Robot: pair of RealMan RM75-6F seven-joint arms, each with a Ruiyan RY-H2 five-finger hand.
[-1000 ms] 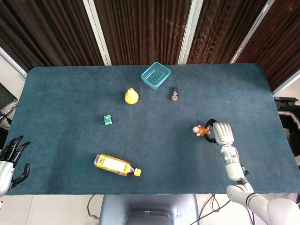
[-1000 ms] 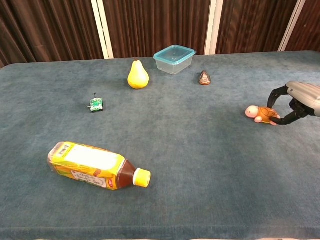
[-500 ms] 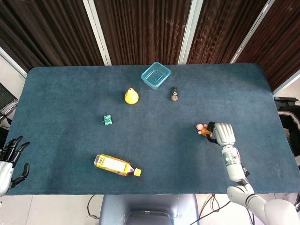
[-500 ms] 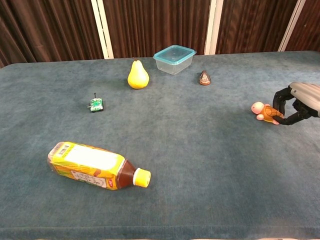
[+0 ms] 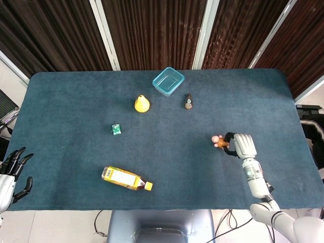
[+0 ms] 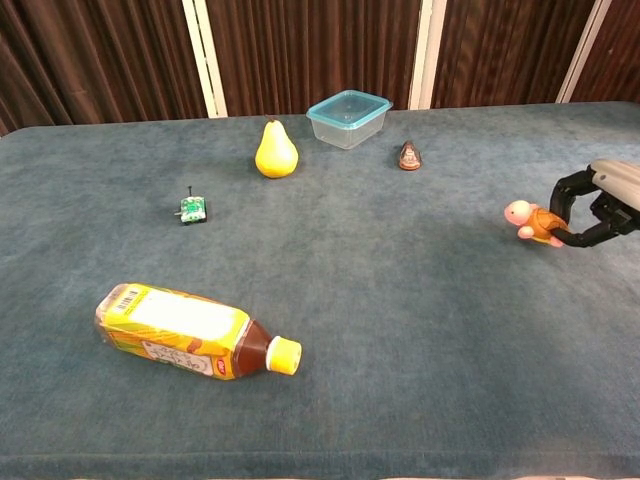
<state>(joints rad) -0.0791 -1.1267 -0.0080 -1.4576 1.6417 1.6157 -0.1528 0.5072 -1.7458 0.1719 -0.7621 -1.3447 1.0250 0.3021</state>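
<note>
While idle off the table's point(image 5: 61, 91) 8 o'clock corner, left hand point(image 5: 11, 169) with fingers spread, holding nothing. Further in, lying flat at 7 o'clock: tea bottle point(image 5: 126, 178), stable on its side. Toward 4 o'clock, right hand point(image 5: 239, 145) pinching small turtle toy point(image 5: 219, 142) between dark fingertips point(image 6: 562, 190), apparently lifted just clear of the cloth.

Head view looks straight down; chest view low, facing forward, sharing the table point(image 5: 61, 101)
</note>
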